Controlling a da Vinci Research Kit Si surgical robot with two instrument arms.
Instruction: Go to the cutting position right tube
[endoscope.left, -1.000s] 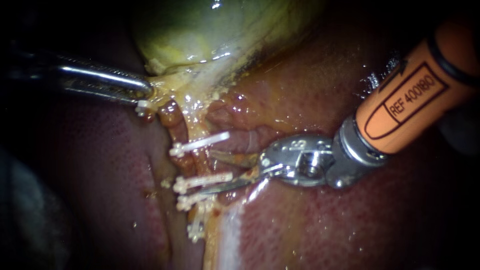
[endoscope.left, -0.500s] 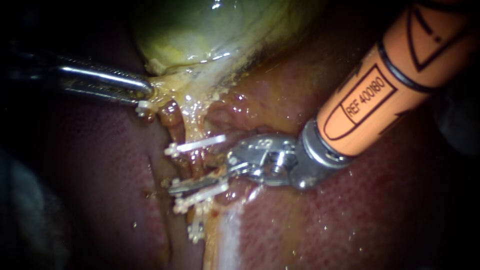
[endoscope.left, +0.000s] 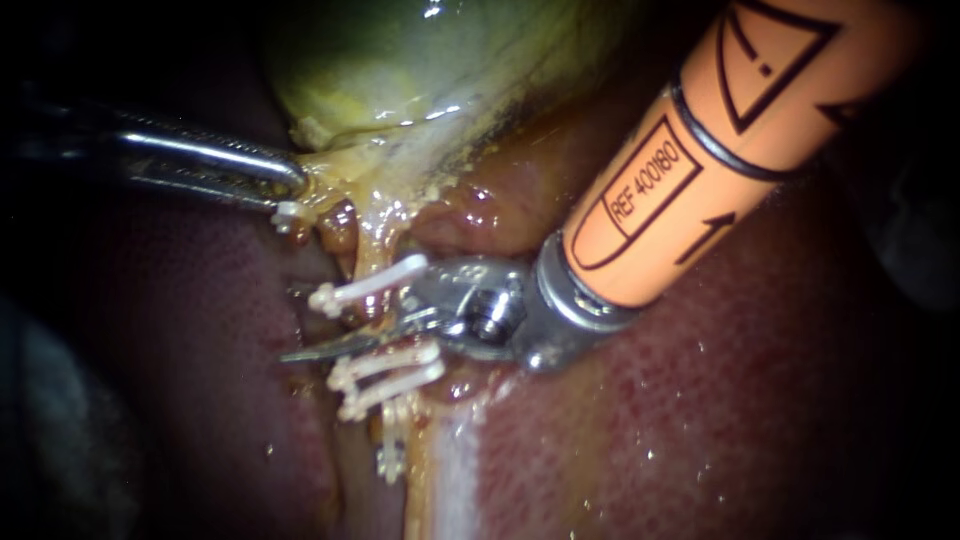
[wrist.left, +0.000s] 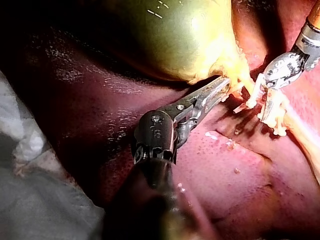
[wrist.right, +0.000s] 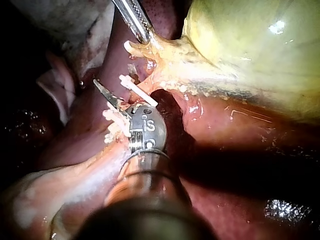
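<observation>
My right instrument (endoscope.left: 320, 345), orange-shafted with blades, reaches across the tube (endoscope.left: 383, 318) between the upper white clip (endoscope.left: 370, 285) and the lower pair of clips (endoscope.left: 385, 365). One blade lies in front of the tube and points left past it. The other blade is hidden behind the tube, so the jaws stand open around it. In the right wrist view that instrument (wrist.right: 107, 97) shows one curved blade beside the clips. My left instrument (endoscope.left: 290, 185) is shut on yellow tissue at the neck of the gallbladder (endoscope.left: 420, 70); the left wrist view shows the same hold (wrist.left: 222, 90).
Red liver (endoscope.left: 700, 420) surrounds the site. A further clip (endoscope.left: 390, 455) sits lower on the pale strand, and a small one (endoscope.left: 287, 213) lies by the left jaws. The thick orange shaft (endoscope.left: 720, 150) fills the upper right.
My right instrument has advanced to the left, its blades sliding from beside the tube to across it between the clips. The left instrument has held still.
</observation>
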